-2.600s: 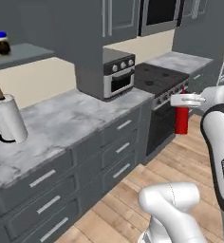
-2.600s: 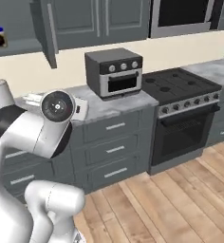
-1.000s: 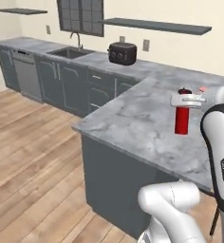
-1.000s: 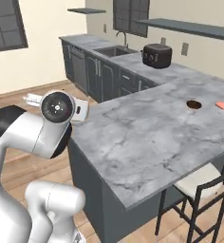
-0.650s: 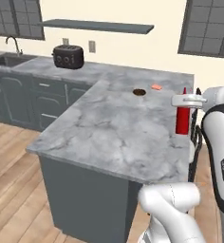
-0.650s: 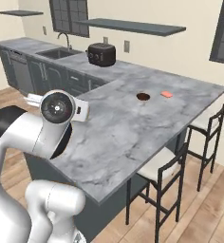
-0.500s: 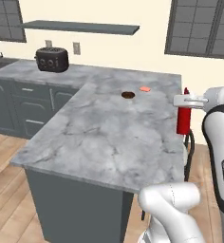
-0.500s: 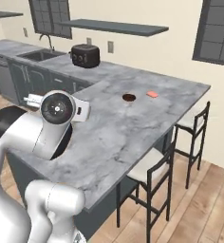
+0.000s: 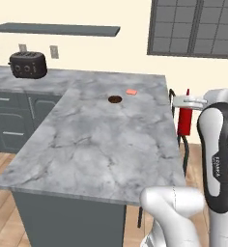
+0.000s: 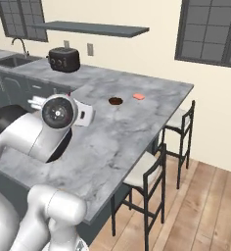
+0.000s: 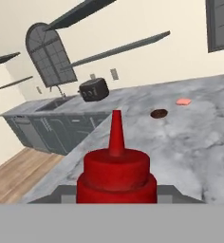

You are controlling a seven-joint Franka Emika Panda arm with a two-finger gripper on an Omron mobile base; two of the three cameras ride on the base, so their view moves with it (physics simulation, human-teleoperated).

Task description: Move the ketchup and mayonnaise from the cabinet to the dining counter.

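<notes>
The ketchup (image 9: 185, 121), a slim red squeeze bottle with a pointed nozzle, hangs upright in my gripper (image 9: 186, 102), which is shut on its upper part. In the left base view it sits just past the right edge of the dining counter (image 9: 101, 144), a wide grey-white marble slab. The hand view has the ketchup (image 11: 116, 173) close up at the bottom, with the dining counter (image 11: 194, 137) stretching ahead beyond it. From the right base view the dining counter (image 10: 127, 132) lies in front of my arm. The mayonnaise and the cabinet are out of view.
A small dark round thing (image 9: 115, 99) and a pink piece (image 9: 131, 91) lie near the counter's far side. A black toaster (image 9: 27, 64) stands at the back left. Dark stools (image 10: 159, 166) line the counter's right side. A sink (image 10: 12, 60) is far left.
The whole picture has shifted: the base has driven from the cabinet wall round to the dining counter. The ketchup has stayed in the shut gripper throughout.
</notes>
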